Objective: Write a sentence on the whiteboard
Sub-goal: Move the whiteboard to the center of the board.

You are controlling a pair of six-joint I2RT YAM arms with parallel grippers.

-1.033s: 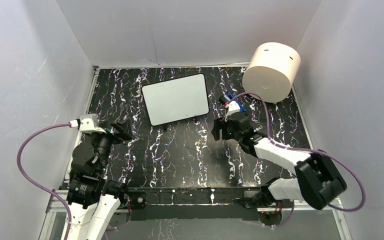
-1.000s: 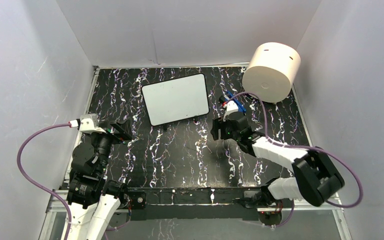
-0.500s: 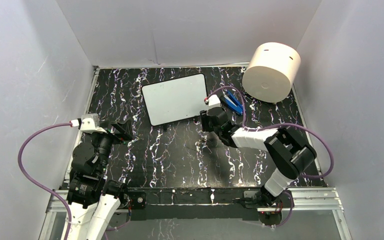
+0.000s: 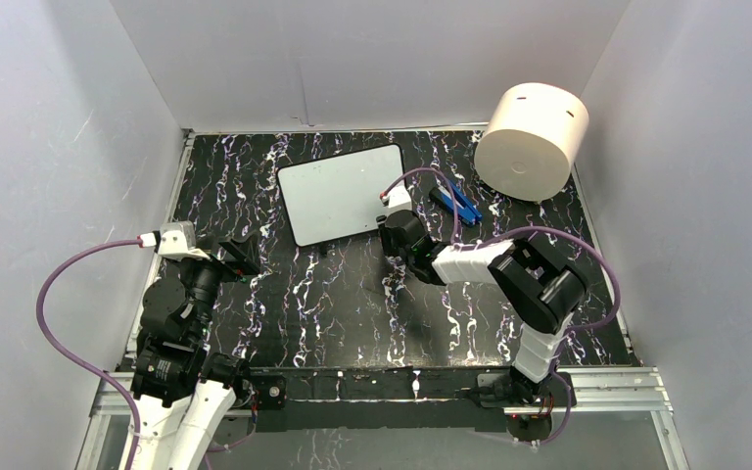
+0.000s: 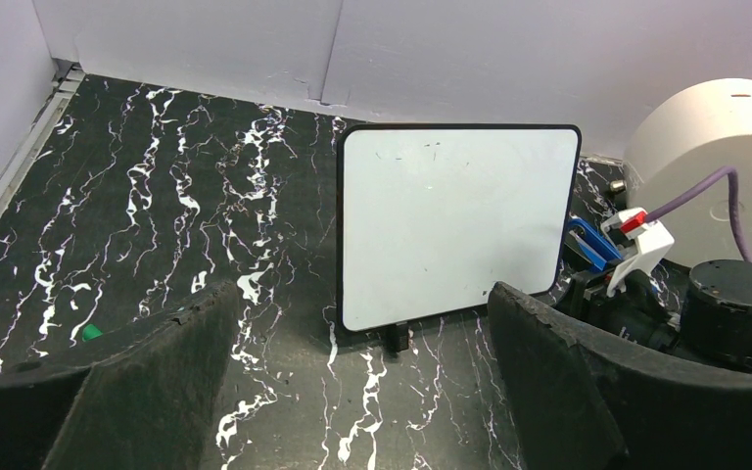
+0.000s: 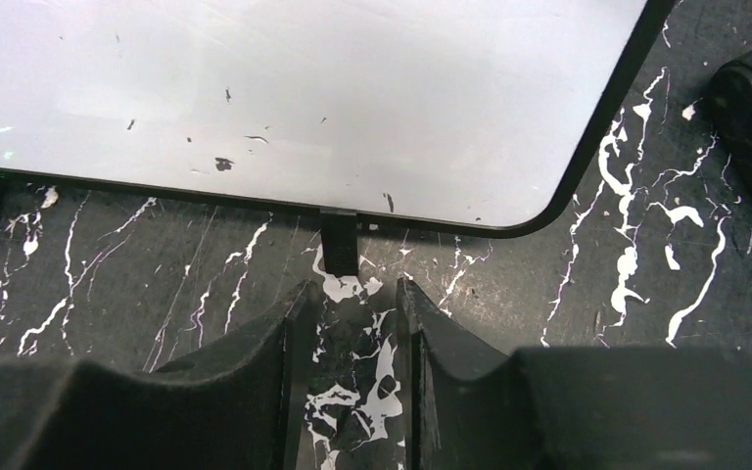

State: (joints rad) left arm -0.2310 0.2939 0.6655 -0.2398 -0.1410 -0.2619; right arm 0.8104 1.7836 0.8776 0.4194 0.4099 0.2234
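Observation:
The whiteboard (image 4: pixel 343 194) stands tilted at the back middle of the black marbled table, white with a thin black frame. It also shows in the left wrist view (image 5: pixel 450 225) and the right wrist view (image 6: pixel 304 98). No sentence shows on it, only a few small dark specks. My right gripper (image 4: pixel 389 240) is low at the board's near right corner. Its jaws (image 6: pixel 352 289) stand a narrow gap apart with nothing between them, just short of a black clip (image 6: pixel 340 245) on the board's edge. My left gripper (image 4: pixel 240 257) is wide open and empty (image 5: pixel 360 294), well short of the board.
A blue stapler lies right of the board, behind my right wrist, and shows in the left wrist view (image 5: pixel 587 245). A big cream cylinder (image 4: pixel 532 140) stands at the back right. A small green bit (image 5: pixel 90 332) lies on the table at the left. Walls close in on three sides.
My right arm has swung left, from beside the blue stapler to the board's near right corner. The left arm has not moved.

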